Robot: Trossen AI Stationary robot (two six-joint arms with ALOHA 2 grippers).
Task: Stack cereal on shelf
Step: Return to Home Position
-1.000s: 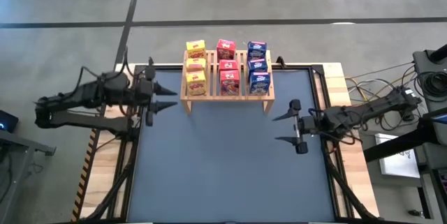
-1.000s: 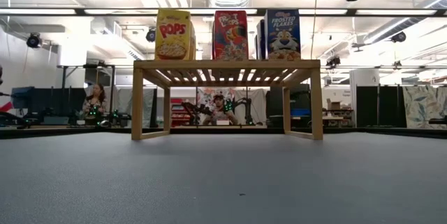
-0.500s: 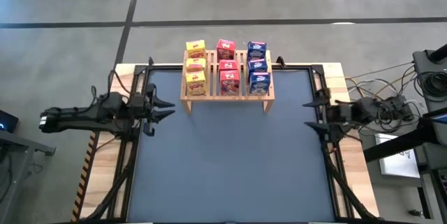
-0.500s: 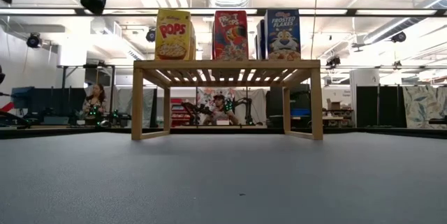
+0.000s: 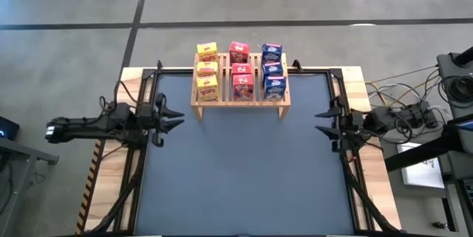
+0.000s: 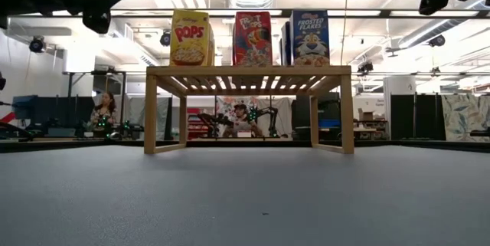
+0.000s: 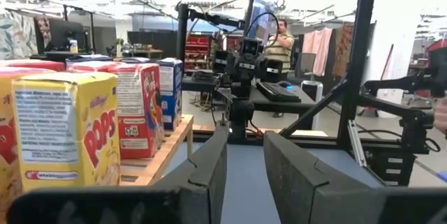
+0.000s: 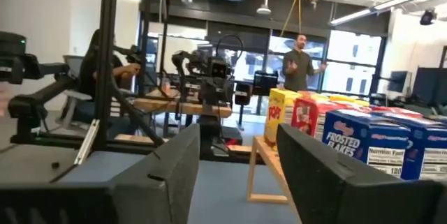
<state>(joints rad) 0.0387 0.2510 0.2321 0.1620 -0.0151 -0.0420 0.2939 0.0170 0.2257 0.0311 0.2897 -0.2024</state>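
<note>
The cereal stands in three rows on the slatted top of the shelf (image 5: 240, 102), a light-wood rack at the table's far edge: yellow boxes (image 5: 207, 69), red boxes (image 5: 241, 67), blue boxes (image 5: 273, 67). The low view shows the front yellow (image 6: 191, 37), red (image 6: 253, 39) and blue (image 6: 310, 37) boxes upright. My left gripper (image 5: 177, 119) hovers at the table's left edge, left of the shelf, its fingers (image 7: 209, 172) a little apart and empty. My right gripper (image 5: 318, 121) hovers open and empty at the right edge, right of the shelf.
The dark blue mat (image 5: 240, 178) lies in front of the shelf. Black frame rails (image 5: 140, 156) run along both sides of the table. Cables and gear (image 5: 414, 111) lie beyond the right edge. People (image 6: 103, 112) sit and stand in the room behind.
My right arm has drawn back from the shelf. My left gripper has sunk. My right gripper has gone toward the right edge, and its fingers have come closer together. The boxes have stayed in place on the shelf.
</note>
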